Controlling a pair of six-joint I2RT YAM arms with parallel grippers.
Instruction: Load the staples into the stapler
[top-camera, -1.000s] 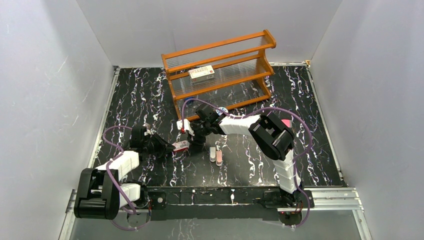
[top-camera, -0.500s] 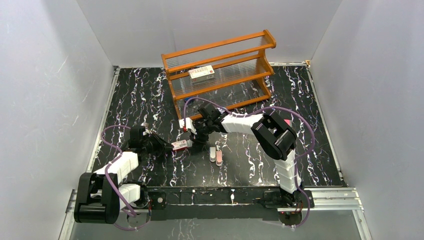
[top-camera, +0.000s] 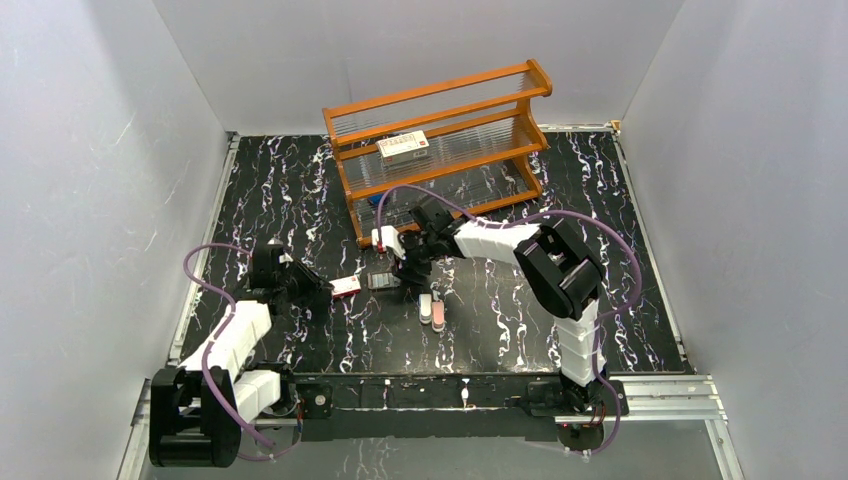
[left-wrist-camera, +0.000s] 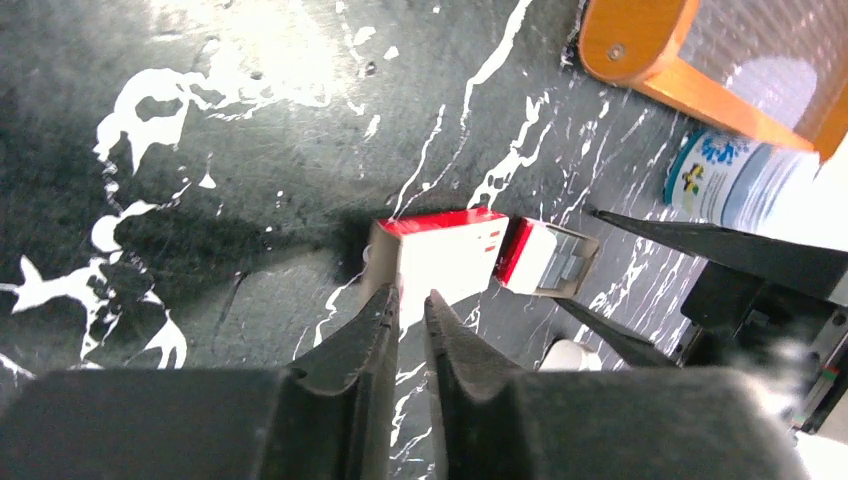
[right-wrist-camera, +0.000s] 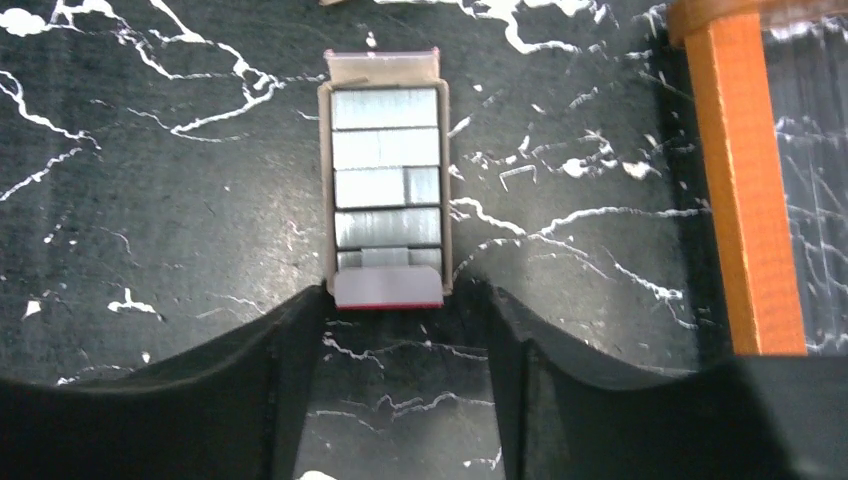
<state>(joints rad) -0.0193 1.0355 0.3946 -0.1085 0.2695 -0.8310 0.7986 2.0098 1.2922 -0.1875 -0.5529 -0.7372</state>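
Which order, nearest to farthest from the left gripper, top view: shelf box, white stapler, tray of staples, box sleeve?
1. box sleeve, at the left gripper's tips
2. tray of staples, just right
3. white stapler, farther right
4. shelf box, far back

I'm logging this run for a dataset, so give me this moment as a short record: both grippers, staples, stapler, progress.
left gripper: nearly closed, apparently pinching the near edge of the box sleeve
right gripper: open, straddling the near end of the tray
staples: grey strips lying in the tray, which is out of the sleeve
stapler: white, lying beside a peach stapler, neither gripper on it
progress: staples exposed, not yet picked up
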